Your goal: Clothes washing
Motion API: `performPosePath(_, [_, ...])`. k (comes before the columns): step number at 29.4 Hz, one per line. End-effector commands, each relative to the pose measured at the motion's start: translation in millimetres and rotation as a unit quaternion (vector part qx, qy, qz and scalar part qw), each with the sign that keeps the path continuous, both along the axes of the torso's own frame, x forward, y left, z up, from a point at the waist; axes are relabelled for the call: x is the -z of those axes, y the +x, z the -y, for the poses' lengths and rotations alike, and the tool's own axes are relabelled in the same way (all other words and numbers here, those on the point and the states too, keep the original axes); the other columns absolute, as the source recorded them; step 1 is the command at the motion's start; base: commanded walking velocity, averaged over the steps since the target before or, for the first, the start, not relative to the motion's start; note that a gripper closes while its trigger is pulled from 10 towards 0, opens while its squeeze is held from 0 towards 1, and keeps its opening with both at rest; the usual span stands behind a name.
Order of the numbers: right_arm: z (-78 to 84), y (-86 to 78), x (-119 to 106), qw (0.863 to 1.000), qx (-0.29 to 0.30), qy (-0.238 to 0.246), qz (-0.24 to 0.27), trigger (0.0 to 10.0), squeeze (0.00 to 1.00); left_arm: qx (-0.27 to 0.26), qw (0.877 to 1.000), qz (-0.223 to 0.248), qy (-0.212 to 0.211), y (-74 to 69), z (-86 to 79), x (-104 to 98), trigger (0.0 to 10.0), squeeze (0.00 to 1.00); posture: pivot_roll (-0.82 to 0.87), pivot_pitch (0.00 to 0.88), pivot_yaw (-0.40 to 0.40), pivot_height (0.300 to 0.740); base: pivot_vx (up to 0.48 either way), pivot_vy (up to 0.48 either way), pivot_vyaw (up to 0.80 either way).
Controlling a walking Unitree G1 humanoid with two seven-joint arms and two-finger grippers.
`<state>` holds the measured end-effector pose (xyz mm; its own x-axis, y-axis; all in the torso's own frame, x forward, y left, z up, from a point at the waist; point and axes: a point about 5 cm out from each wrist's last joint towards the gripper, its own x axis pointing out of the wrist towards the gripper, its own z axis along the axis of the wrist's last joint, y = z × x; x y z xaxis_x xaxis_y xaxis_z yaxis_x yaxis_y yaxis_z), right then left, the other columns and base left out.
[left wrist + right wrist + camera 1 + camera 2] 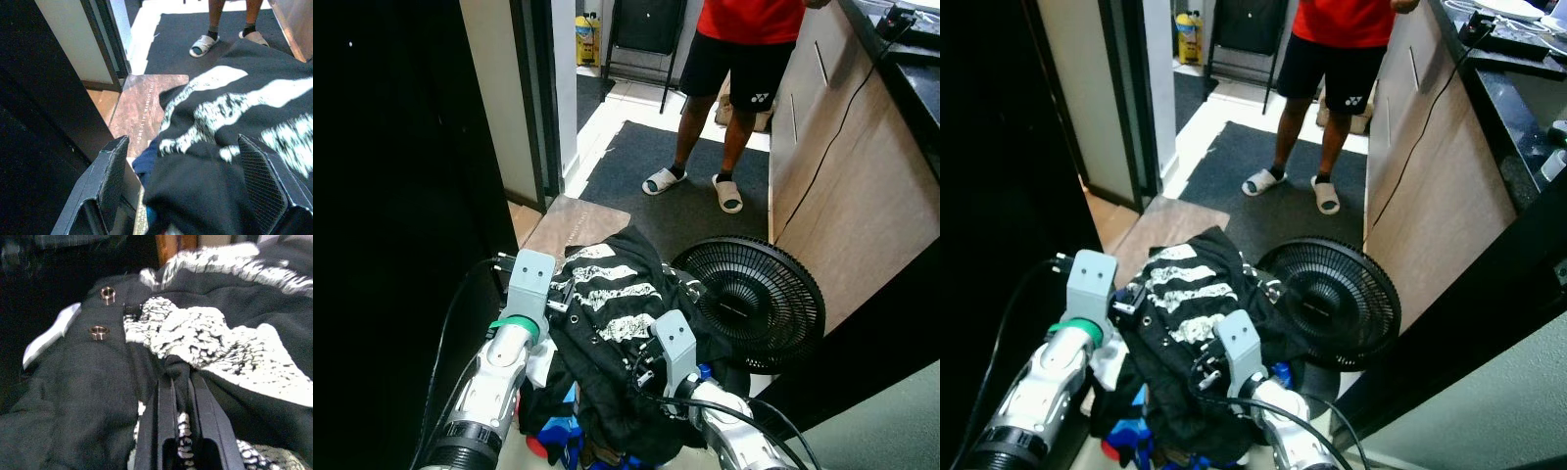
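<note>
Right pincer (180,396) clenched on a fold of the black white-printed cloth garment (607,294), apparently to lift it off the laundry heap. Left pincer (188,181) released, 2 fingers straddling the garment's left edge. Round black fan (754,299) just right; person in sandals (729,59) far.

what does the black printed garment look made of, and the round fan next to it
The black garment looks like soft woven or knit cloth, likely cotton: it drapes and creases, with a cracked white print and small metal eyelets. The right gripper is pinched shut on a fold of it. The fan has a grille of thin black bars, matte; whether plastic or coated wire cannot be told.
</note>
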<state>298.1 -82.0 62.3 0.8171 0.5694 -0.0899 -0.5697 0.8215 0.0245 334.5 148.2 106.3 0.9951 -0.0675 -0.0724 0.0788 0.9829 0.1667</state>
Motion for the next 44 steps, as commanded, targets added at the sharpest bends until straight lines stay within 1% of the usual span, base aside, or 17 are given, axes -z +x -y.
performPosePath(1, [11.3,12.2,-32.1,0.995,0.058,0.044,0.063,0.0,0.0,0.006,1.0,-0.019,0.001,-1.1,2.4,6.9,10.0,0.0,0.11,0.106,0.014,0.74,0.0,0.0,0.0])
performPosePath(13, [20.3,32.1,-128.5,0.963,0.109,0.124,0.213,0.0,0.0,0.011,1.0,-0.015,-0.001,2.4,4.6,2.1,10.0,0.0,0.11,0.095,0.019,0.74,0.0,0.0,0.0])
performPosePath(15, [21.2,34.8,-182.9,0.937,0.112,0.164,0.289,0.0,0.0,0.009,1.0,-0.012,-0.005,4.2,4.3,-0.7,10.0,0.0,0.11,0.084,0.017,0.74,0.0,0.0,0.0])
performPosePath(17, [21.2,34.8,-182.9,0.937,0.112,0.164,0.289,0.0,0.0,0.009,1.0,-0.012,-0.005,4.2,4.3,-0.7,10.0,0.0,0.11,0.084,0.017,0.74,0.0,0.0,0.0])
performPosePath(19, [22.9,34.4,-203.6,0.925,0.114,0.176,0.316,0.0,0.0,0.008,1.0,-0.01,-0.008,4.9,4.1,-2.3,10.0,0.0,0.11,0.079,0.017,0.74,0.0,0.0,0.0])
performPosePath(21, [32.9,33.0,-245.3,0.898,0.13,0.195,0.373,0.0,0.0,0.014,1.0,0.007,-0.022,6.7,7.0,-14.7,10.0,0.0,0.11,0.065,0.016,0.74,0.0,0.0,0.0])
performPosePath(23, [32.9,33.0,-245.3,0.898,0.13,0.195,0.373,0.0,0.0,0.014,1.0,0.007,-0.022,6.7,7.0,-14.7,10.0,0.0,0.11,0.065,0.016,0.74,0.0,0.0,0.0])
performPosePath(24, [47.4,27.9,-280.9,0.868,0.154,0.201,0.427,0.0,0.0,0.032,0.998,0.04,-0.041,8.1,12.7,-37.8,10.0,0.0,0.11,0.054,0.014,0.74,0.0,0.0,0.0])
performPosePath(26, [47.4,27.9,-280.9,0.868,0.154,0.201,0.427,0.0,0.0,0.032,0.998,0.04,-0.041,8.1,12.7,-37.8,10.0,0.0,0.11,0.054,0.014,0.74,0.0,0.0,0.0])
performPosePath(27, [57.6,23.2,-298.2,0.851,0.171,0.2,0.454,0.0,0.0,0.046,0.995,0.067,-0.056,8.4,15.6,-58.1,10.0,0.0,0.11,0.047,0.013,0.74,0.0,0.0,0.0])
performPosePath(28, [65.5,18.5,-309.2,0.839,0.184,0.192,0.475,10.0,0.0,0.058,0.991,0.096,-0.068,7.7,17.1,-79.1,10.0,0.0,0.12,0.038,0.014,0.74,0.0,0.0,0.0])
performPosePath(29, [65.5,18.5,-309.2,0.839,0.184,0.192,0.475,10.0,0.0,0.058,0.991,0.096,-0.068,7.7,17.1,-79.1,10.0,0.0,0.12,0.038,0.014,0.74,0.0,0.0,0.0])
performPosePath(31, [72.9,11.4,-315.8,0.831,0.197,0.172,0.491,10.0,0.0,0.085,0.981,0.152,-0.091,2.2,17.4,-122.2,10.0,0.0,0.12,0.023,0.014,0.74,0.0,0.0,0.0])
performPosePath(33, [72.9,11.4,-315.8,0.831,0.197,0.172,0.491,10.0,0.0,0.085,0.981,0.152,-0.091,2.2,17.4,-122.2,10.0,0.0,0.12,0.023,0.014,0.74,0.0,0.0,0.0])
performPosePath(36, [73.4,8.9,-274.5,0.868,0.215,0.132,0.428,10.0,0.0,0.125,0.964,0.215,-0.093,-16.8,15.9,-168.5,10.0,0.0,0.13,0.0,0.013,0.74,0.0,0.0,0.0])
performPosePath(39, [73.2,9.0,-254.1,0.881,0.227,0.119,0.398,10.0,0.0,0.131,0.962,0.223,-0.091,-21.7,16.1,-174.1,10.0,0.0,0.13,0.0,0.015,0.74,0.0,0.0,0.0])
performPosePath(44, [68.0,8.6,-185.7,0.912,0.267,0.08,0.301,10.0,0.0,0.123,0.965,0.215,-0.086,-27.5,15.6,-168.8,10.0,0.0,0.13,0.0,0.028,0.74,0.0,0.0,0.0])
